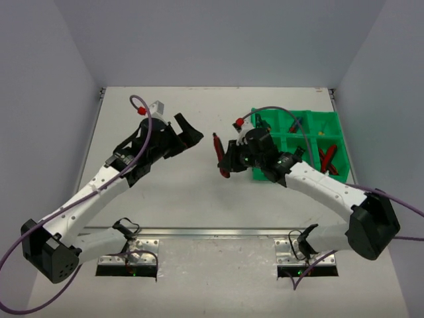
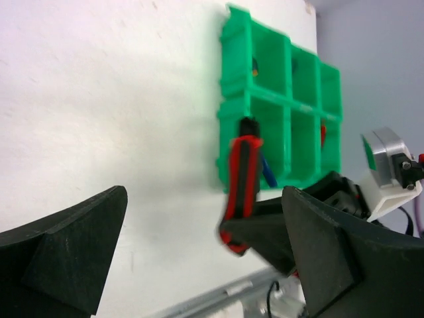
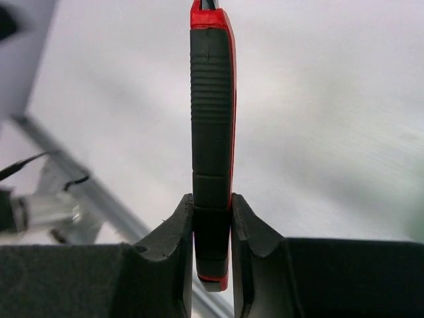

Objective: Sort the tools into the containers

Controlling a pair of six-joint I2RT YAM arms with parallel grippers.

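Note:
A red-and-black-handled tool [image 1: 218, 154] hangs above the table, just left of the green tray [image 1: 313, 114]. My right gripper [image 1: 228, 162] is shut on the lower end of its handle [image 3: 212, 99], with a pad pressed on each side [image 3: 212, 212]. My left gripper [image 1: 189, 132] stands wide open to the left of the tool and apart from it. Nothing lies between its fingers [image 2: 205, 255]. In the left wrist view the tool [image 2: 242, 175] stands upright in front of the tray [image 2: 235, 73]. Red-handled cutters [image 1: 328, 159] and other tools [image 1: 296, 124] lie in the tray's compartments.
A metal rail [image 1: 218, 232] runs along the table's near edge between the arm bases. Pale walls close in the table on the left, back and right. The tray sits at the right rear, close to the right wall.

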